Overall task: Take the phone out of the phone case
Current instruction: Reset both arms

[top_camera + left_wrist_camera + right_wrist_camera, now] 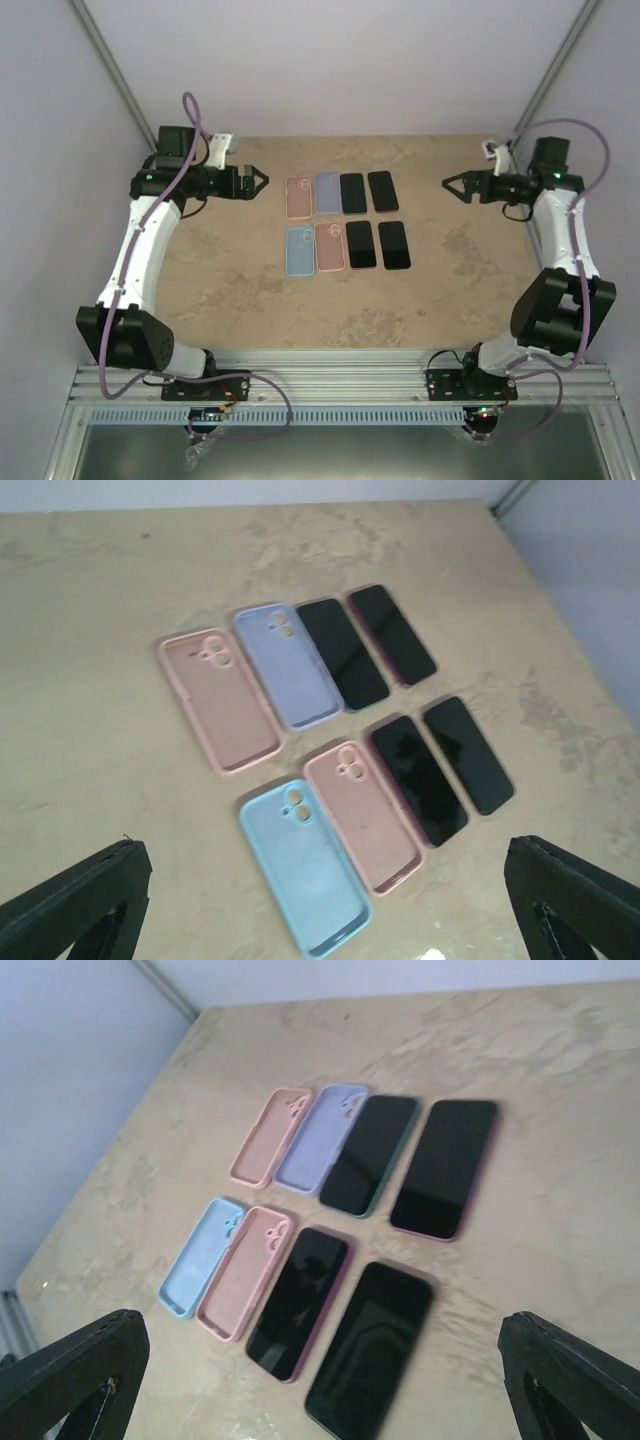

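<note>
Two rows of items lie mid-table. Empty cases fill the left half: pink case [297,196], lavender case [327,193], blue case [299,250], second pink case [330,246]. To their right lie black-screened phones, face up: one in a green case [352,192], one in a magenta case [382,190], one in a mauve case [361,244], and a dark phone [394,244] whose case I cannot make out. My left gripper [258,181] hovers open, left of the rows. My right gripper [450,184] hovers open on the right. Both hold nothing.
The marbled tan table [230,290] ends in grey walls at the back and sides. A metal rail [340,385] with both arm bases runs along the near edge. In the wrist views the black fingertips [75,900] [570,1365] frame the rows from above.
</note>
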